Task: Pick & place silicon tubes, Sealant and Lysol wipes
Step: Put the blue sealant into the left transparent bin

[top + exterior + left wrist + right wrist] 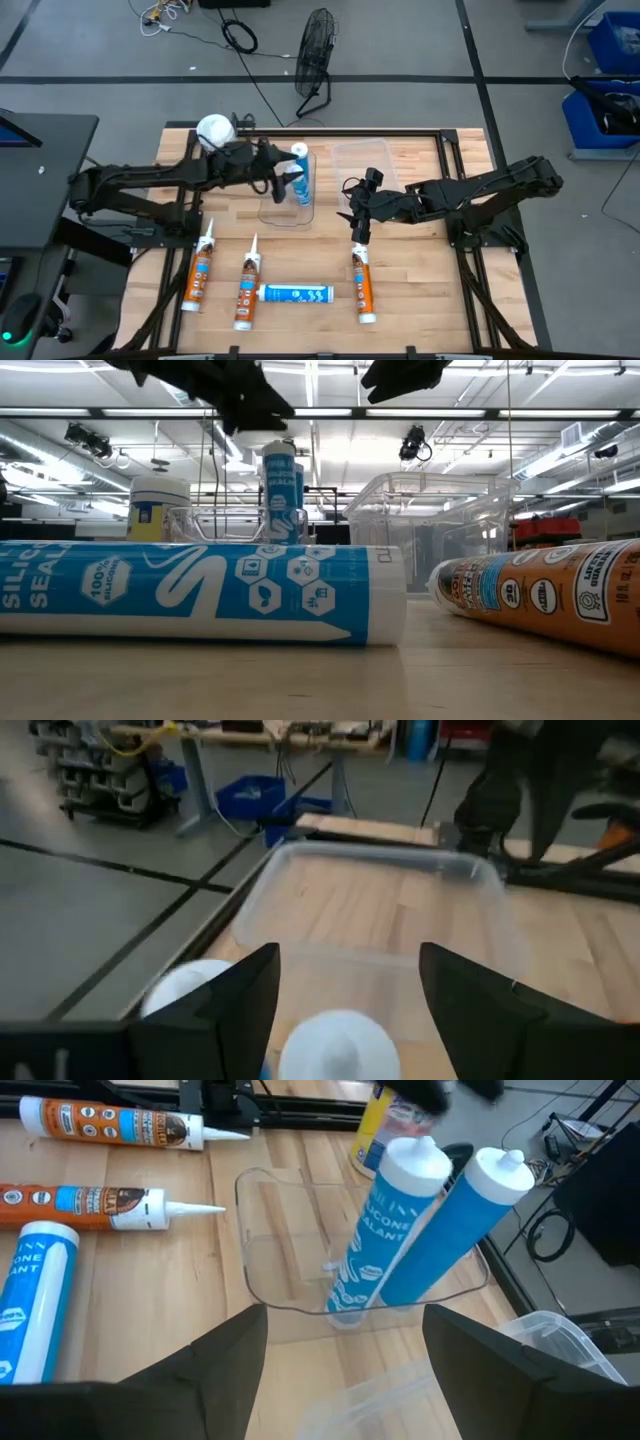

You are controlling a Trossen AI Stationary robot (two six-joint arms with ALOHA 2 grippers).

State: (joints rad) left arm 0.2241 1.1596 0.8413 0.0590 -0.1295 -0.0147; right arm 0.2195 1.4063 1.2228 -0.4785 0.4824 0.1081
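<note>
Two white-and-blue silicone tubes stand leaning in a small clear container, bottoms down; their white tops show in the left wrist view. My left gripper is open just above those tops, touching nothing. My right gripper is open and empty, to the right of the container. A third silicone tube and three orange sealant tubes lie on the table near its front. The Lysol wipes canister stands upright at the far left.
A larger clear bin sits at the far side, right of the small container; it also shows in the left wrist view. Black frame rails border the wooden table. A fan stands on the floor beyond.
</note>
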